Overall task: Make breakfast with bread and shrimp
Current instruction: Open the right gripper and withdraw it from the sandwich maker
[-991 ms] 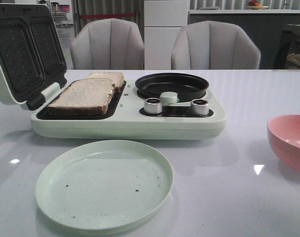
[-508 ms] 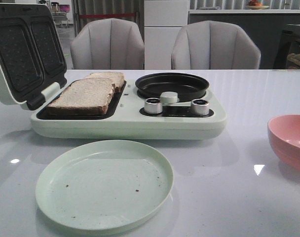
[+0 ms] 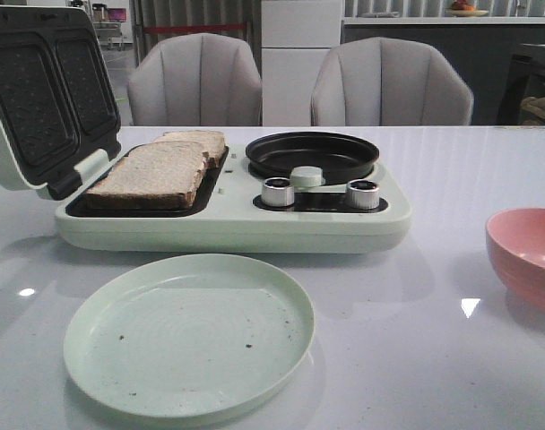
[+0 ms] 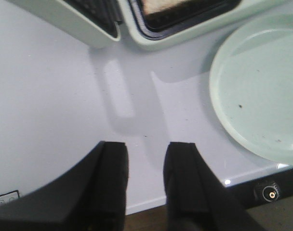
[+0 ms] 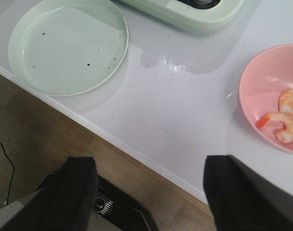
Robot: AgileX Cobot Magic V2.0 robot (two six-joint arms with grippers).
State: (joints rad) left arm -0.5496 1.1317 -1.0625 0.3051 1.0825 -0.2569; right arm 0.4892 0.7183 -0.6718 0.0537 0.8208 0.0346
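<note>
Two bread slices lie in the open sandwich tray of a pale green breakfast maker; an edge of one shows in the left wrist view. Two orange-pink shrimp lie in a pink bowl, which also shows at the right edge of the front view. My left gripper is open and empty above the table's near edge, left of the plate. My right gripper is wide open and empty over the table's near edge, between plate and bowl. Neither gripper shows in the front view.
An empty pale green plate lies in front of the maker, seen too in the left wrist view and the right wrist view. The maker's lid stands open at left. A black round pan and two knobs sit on its right half.
</note>
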